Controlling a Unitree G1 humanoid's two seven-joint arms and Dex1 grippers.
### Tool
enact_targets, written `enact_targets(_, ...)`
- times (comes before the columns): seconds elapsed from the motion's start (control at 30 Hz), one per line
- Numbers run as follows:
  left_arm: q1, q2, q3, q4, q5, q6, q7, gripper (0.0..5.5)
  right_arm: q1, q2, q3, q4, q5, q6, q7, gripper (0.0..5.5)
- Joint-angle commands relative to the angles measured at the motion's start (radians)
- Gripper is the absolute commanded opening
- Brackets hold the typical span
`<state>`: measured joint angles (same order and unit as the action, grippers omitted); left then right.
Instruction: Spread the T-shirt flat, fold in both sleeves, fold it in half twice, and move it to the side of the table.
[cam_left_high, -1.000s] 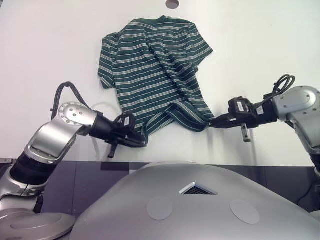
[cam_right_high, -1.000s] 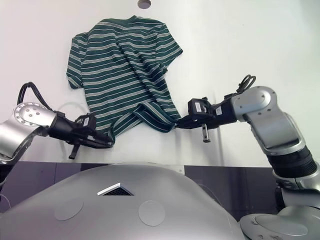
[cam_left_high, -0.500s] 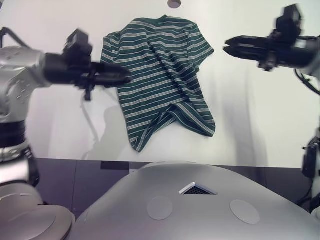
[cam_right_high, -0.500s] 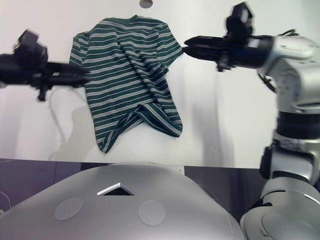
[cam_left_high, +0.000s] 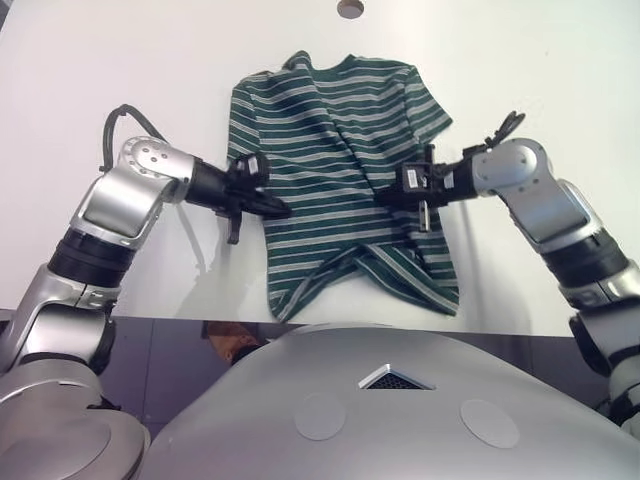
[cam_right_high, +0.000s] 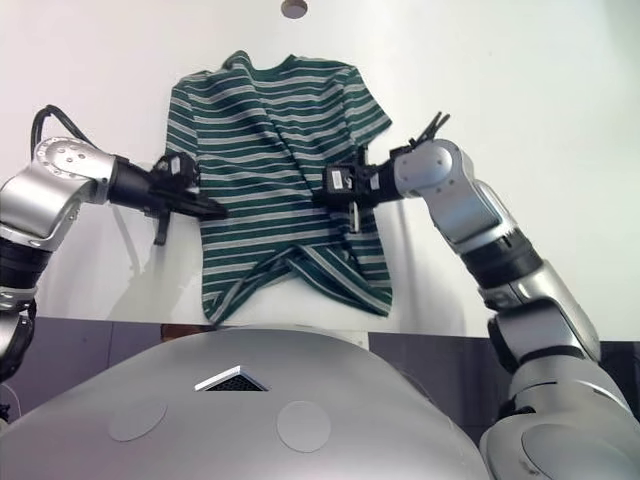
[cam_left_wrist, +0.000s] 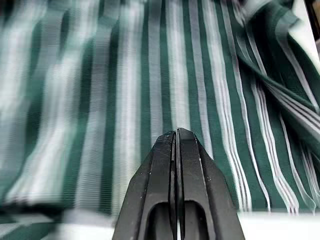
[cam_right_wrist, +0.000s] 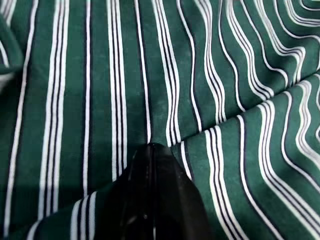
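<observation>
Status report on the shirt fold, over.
Left gripper shut, over left side of T-shirt. Right gripper shut, over its right side. Shirt rumpled, hem twisted, sleeves not folded. Round disc beyond collar, apart.

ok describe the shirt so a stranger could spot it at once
In the middle of the white table lies the T-shirt, collar away from the robot, hem twisted at the near edge. It is the only cloth there: dark green with thin white stripes, unlike the plain grey circle beyond its collar.
</observation>
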<state>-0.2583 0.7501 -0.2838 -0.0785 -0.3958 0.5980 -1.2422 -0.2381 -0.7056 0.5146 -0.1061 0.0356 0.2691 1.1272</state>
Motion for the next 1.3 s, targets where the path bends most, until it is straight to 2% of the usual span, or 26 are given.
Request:
enact_targets(0.03, -0.114, -0.052, 0.249, 0.100, -0.111, 0.112, 0.169, 0.03, 0.071, 0.017, 0.007, -0.032, -0.011, 0.084, -0.037, 0.00)
enact_targets(0.1, -0.154, -0.070, 0.296, 0.202, -0.065, 0.127, 0.297, 0.03, 0.066, 0.063, -0.020, -0.039, -0.005, 0.081, -0.090, 0.00)
enact_targets(0.17, -0.141, -0.062, 0.291, 0.265, -0.012, 0.107, 0.353, 0.31, 0.021, 0.155, -0.107, -0.016, 0.039, 0.088, -0.187, 0.00)
enact_targets(0.3, -0.041, -0.030, 0.249, 0.339, 0.088, 0.048, 0.382, 1.07, -0.058, 0.295, -0.271, -0.002, 0.145, 0.122, -0.326, 0.00)
enact_targets(0.37, -0.013, -0.035, 0.255, 0.367, 0.086, 0.060, 0.364, 1.13, -0.074, 0.325, -0.305, 0.012, 0.160, 0.125, -0.366, 0.00)
enact_targets(0.47, 0.032, -0.038, 0.255, 0.355, 0.037, 0.116, 0.288, 1.13, -0.078, 0.342, -0.301, 0.039, 0.146, 0.113, -0.390, 0.00)
enact_targets(0.67, 0.086, -0.075, 0.246, 0.309, 0.002, 0.147, 0.266, 1.13, -0.079, 0.344, -0.291, 0.079, 0.123, 0.091, -0.406, 0.00)
enact_targets(0.73, 0.062, -0.120, 0.284, 0.333, -0.029, 0.145, 0.295, 0.24, -0.080, 0.344, -0.281, 0.102, 0.098, 0.078, -0.413, 0.00)
enact_targets(0.77, 0.047, -0.143, 0.311, 0.349, -0.047, 0.141, 0.311, 0.01, -0.078, 0.343, -0.275, 0.113, 0.087, 0.071, -0.415, 0.00)
enact_targets(0.87, 0.006, -0.173, 0.371, 0.388, -0.075, 0.130, 0.337, 0.01, -0.070, 0.339, -0.267, 0.131, 0.070, 0.057, -0.420, 0.00)
enact_targets(1.0, -0.080, -0.154, 0.435, 0.482, -0.064, 0.076, 0.363, 0.01, -0.066, 0.339, -0.252, 0.143, 0.052, 0.048, -0.415, 0.00)
enact_targets(1.17, -0.149, -0.120, 0.439, 0.622, -0.007, 0.030, 0.383, 0.01, -0.052, 0.329, -0.214, 0.164, 0.009, 0.028, -0.412, 0.00)
enact_targets(1.3, -0.182, -0.096, 0.418, 0.758, 0.085, -0.033, 0.448, 0.01, -0.077, 0.345, -0.236, 0.219, -0.023, 0.024, -0.472, 0.00)
